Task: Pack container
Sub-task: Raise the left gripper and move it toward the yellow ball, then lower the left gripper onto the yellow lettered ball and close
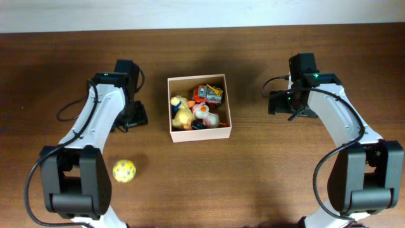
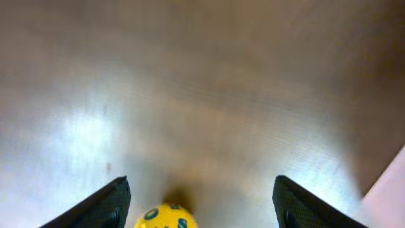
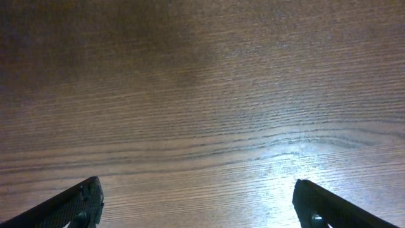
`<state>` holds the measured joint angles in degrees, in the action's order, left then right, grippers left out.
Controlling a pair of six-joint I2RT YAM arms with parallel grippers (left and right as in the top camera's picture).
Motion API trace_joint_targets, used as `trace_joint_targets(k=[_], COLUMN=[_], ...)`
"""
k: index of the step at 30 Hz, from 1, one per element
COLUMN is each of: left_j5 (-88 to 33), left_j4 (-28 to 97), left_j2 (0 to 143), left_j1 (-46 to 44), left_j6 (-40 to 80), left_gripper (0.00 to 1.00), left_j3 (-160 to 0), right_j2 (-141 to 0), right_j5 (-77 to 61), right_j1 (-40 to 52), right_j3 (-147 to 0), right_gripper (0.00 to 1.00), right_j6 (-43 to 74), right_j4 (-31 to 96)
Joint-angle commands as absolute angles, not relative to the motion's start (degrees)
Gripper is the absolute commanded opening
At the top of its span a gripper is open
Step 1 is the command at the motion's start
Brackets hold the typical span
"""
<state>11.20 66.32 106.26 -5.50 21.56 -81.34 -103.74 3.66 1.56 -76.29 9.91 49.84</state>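
The container (image 1: 228, 101) is a square white box with a tan inside, at the table's middle. It holds several small toys, among them a yellow plush (image 1: 182, 113) and an orange packet (image 1: 207, 94). A yellow ball with blue marks (image 1: 124, 171) lies on the table at the front left; it also shows at the bottom edge of the left wrist view (image 2: 166, 217), between the fingers. My left gripper (image 1: 131, 117) (image 2: 199, 206) is open and empty, left of the box. My right gripper (image 1: 281, 103) (image 3: 196, 206) is open and empty over bare wood, right of the box.
The dark wooden table (image 1: 253, 177) runs to a pale wall strip at the back. A white box corner (image 2: 392, 196) shows at the right edge of the left wrist view. Cables loop beside both arms.
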Motion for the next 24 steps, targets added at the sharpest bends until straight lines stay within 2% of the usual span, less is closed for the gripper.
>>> trace_joint_targets(k=[1,5,11,16,24], left_j5=[10.92,10.5,3.51,3.46,3.11], left_j4=[68.9,69.08,71.79,74.15,71.13], left_j2=[102.3,96.25,85.41,81.32,77.25], left_j1=[-5.5,-5.52,-5.63,-5.63,-5.63], left_j6=[25.34,26.0,26.39,26.28,26.3], left_gripper=[0.74,0.74,0.76,0.77,0.77], left_j3=[-80.31,-79.31,-75.11,-68.73,-56.93], right_j2=[-102.56,-102.56,-102.56,-102.59,-102.59], right_j5=[4.6,4.6,4.6,4.6,4.6], right_j1=[1.39,1.39,1.43,1.43,1.43], right_j3=[-76.77,-76.77,-76.79,-76.77,-76.77], right_gripper=[0.99,0.99,0.99,0.99,0.98], right_j6=[9.93,9.93,9.93,9.93,9.93], right_j4=[49.89,49.89,49.89,49.89,49.87])
